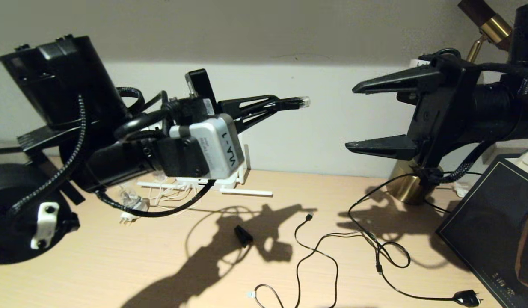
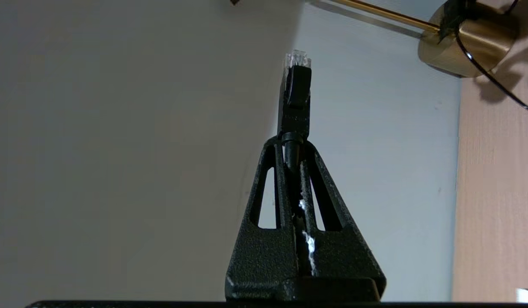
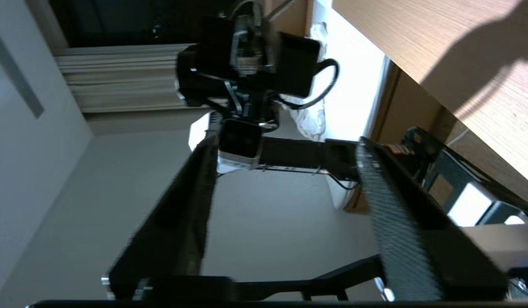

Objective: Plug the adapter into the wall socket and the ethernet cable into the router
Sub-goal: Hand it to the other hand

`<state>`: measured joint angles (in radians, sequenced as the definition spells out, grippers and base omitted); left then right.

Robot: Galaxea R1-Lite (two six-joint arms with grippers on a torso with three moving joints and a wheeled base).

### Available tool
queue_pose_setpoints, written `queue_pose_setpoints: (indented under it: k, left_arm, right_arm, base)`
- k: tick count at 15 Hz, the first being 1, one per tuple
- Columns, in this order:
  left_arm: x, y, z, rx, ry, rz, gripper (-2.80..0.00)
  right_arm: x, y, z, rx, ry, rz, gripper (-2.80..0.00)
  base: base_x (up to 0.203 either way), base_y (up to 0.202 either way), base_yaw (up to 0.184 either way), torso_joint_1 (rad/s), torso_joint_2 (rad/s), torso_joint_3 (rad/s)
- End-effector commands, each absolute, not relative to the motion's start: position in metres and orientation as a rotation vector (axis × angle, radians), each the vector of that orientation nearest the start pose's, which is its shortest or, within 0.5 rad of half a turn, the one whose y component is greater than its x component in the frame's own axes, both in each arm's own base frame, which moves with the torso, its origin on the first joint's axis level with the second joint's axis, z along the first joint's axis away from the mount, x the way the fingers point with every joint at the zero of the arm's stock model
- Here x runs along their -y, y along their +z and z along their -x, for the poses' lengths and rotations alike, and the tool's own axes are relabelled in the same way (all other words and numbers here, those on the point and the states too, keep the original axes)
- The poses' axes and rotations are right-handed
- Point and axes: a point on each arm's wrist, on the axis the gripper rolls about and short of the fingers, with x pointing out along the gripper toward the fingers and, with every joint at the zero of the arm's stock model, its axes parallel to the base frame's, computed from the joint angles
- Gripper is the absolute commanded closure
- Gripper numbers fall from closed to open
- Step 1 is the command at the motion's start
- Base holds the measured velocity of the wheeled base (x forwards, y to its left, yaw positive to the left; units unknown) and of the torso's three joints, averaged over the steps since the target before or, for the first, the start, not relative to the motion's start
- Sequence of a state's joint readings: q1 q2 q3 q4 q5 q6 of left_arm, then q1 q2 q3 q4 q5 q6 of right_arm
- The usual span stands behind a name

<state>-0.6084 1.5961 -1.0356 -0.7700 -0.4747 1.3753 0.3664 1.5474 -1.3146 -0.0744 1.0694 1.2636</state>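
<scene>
Ethernet cable (image 1: 289, 102) clamped in left tool (image 1: 268, 109), right tool (image 1: 354, 117) spread wide, empty

Both arms are raised above the desk and reach toward each other from opposite sides of the head view. The left arm comes in from the left, its forearm level and its wrist camera housing turned toward the viewer. The left pincer (image 1: 264, 112) points to the right with its two black fingers (image 2: 264, 222) pressed together, clamping the ethernet cable (image 1: 292, 102) just behind its clear connector, which sticks out past the tips. The right arm enters from the right, held level. The right pincer (image 1: 354, 117) points left with its jaws spread wide, one above the other, nothing between them.
</scene>
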Motion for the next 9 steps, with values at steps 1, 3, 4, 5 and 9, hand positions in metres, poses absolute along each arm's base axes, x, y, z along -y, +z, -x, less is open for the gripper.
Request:
queue_pose_setpoints:
  k: [1,3,4,5,9]
  left_arm:
    - [0.183,0.292,-0.235,0.942,-0.756,-1.212,0.0]
    - [0.185,0.291,-0.234,0.947,-0.766,-1.208,0.0]
    - [0.187,0.291,-0.232,0.951,-0.771,-1.206,0.0]
    - [0.189,0.291,-0.231,0.956,-0.778,-1.201,0.0]
    - [0.196,0.291,-0.226,0.972,-0.799,-1.189,0.0]
  right_arm:
    - [-0.118,0.325,-0.245,-1.038,1.153,-1.08,-2.8]
    - [-0.125,0.331,-0.245,-1.053,1.175,-1.086,-2.8]
    - [-0.126,0.334,-0.244,-1.053,1.181,-1.087,-2.8]
    - [-0.128,0.333,-0.246,-1.058,1.183,-1.086,-2.8]
    - [-0.135,0.333,-0.257,-1.072,1.183,-1.093,-2.8]
  base:
    - [0.0,0.0,0.0,0.0,0.0,0.0]
    - [0.0,0.0,0.0,0.0,0.0,0.0]
    - [0.0,0.0,0.0,0.0,0.0,0.0]
    - [0.0,0.0,0.0,0.0,0.0,0.0]
    - [0.0,0.0,0.0,0.0,0.0,0.0]
